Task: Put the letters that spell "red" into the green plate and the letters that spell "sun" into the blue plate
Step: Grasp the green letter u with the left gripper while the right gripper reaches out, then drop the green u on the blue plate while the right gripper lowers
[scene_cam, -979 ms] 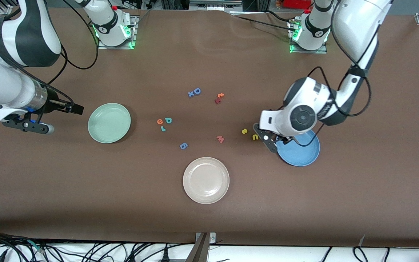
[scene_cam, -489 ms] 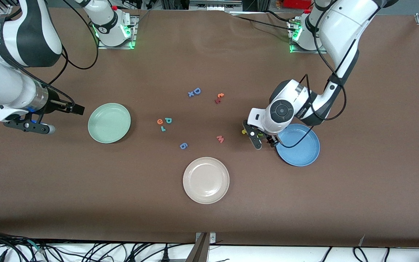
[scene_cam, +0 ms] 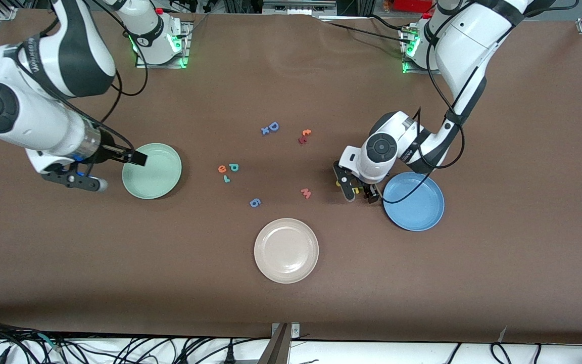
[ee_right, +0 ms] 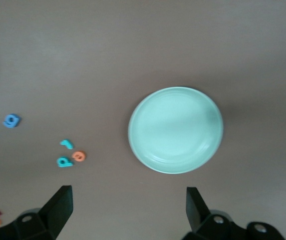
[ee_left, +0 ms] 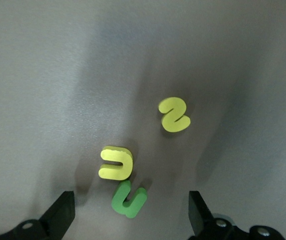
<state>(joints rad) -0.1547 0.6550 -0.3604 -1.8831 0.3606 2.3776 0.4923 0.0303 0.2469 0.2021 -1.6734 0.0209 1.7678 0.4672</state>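
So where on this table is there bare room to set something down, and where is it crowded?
Bare brown tabletop lies nearer the camera than the round cream plate. All three plates, including the pale mint-green plate and mid-blue plate, hold nothing. Crowded: yellow and olive foam letters under the open left gripper, and the teal-orange letter cluster.

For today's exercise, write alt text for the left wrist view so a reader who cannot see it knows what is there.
Three small foam letters lie on the brown table below the open left gripper: a yellow "s", a yellow "u" and a green "n" touching the "u". The gripper's two dark fingertips frame the view's lower edge, holding nothing.
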